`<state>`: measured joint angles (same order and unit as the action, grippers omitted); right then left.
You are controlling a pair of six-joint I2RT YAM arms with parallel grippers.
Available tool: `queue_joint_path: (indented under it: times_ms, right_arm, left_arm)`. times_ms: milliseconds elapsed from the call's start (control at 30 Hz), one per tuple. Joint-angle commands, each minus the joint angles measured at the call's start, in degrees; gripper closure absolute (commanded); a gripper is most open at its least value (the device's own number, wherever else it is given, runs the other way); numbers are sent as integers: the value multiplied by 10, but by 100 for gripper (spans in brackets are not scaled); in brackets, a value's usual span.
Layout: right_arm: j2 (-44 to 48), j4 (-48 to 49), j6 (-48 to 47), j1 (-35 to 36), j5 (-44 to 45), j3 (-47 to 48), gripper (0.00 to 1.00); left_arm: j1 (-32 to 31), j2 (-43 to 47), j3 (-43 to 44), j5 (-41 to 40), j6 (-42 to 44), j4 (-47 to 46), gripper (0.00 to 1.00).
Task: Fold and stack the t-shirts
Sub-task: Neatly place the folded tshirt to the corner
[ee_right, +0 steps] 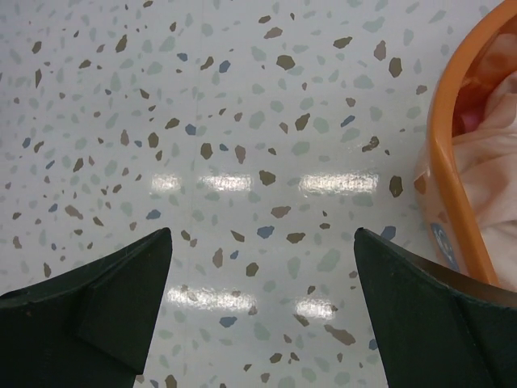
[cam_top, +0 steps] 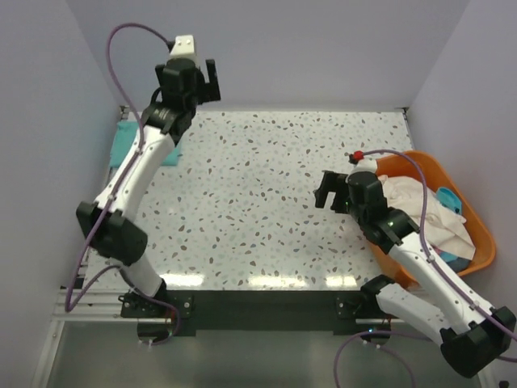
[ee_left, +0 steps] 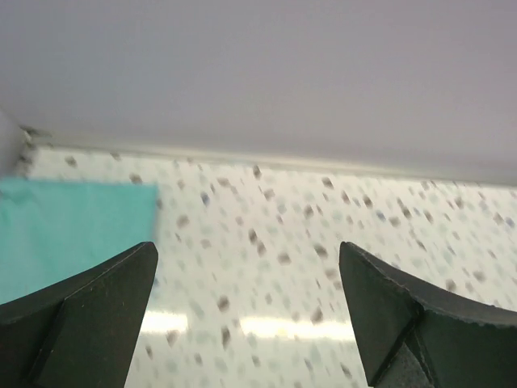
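Observation:
A folded teal t-shirt lies flat at the table's far left edge, partly hidden under my left arm; its corner shows at the left of the left wrist view. My left gripper is raised near the back wall, to the right of that shirt and apart from it, open with only table between its fingers. A cream-white t-shirt lies crumpled in the basket, with light blue cloth beside it. My right gripper hovers left of the basket, open and holding nothing.
The orange oval basket stands at the right edge of the table; its rim and pale cloth show in the right wrist view. Lavender walls close the back and both sides. The speckled tabletop spreads between the arms.

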<state>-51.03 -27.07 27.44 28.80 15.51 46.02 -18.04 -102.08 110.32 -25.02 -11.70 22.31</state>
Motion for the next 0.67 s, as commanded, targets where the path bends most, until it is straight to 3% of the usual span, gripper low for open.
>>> queue_joint_path:
  times_ms: [0, 33, 133, 200, 333, 467, 633]
  right_arm:
    - [26, -36, 12, -2, 16, 28, 1]
    - [30, -38, 11, -3, 18, 29, 1]
    - [47, -49, 15, -1, 15, 26, 1]
    - [58, -50, 29, -2, 17, 13, 1]
    - [92, -31, 51, -1, 4, -33, 1]
    - [116, -3, 67, -2, -14, -89, 1]
    - [130, 5, 74, -2, -17, -95, 1]
  left_arm:
    - [-37, 158, -199, 107, -153, 33, 0]
    - [-60, 187, -293, 102, -158, 20, 0]
    - [-141, 280, -439, 89, -201, 6, 0]
    - [-177, 325, -491, 62, -247, 45, 0]
    - [-186, 399, -626, 70, -282, 61, 0]
    - [-186, 472, -681, 34, -293, 83, 0]
    - [-185, 516, -684, 4, -285, 86, 0]
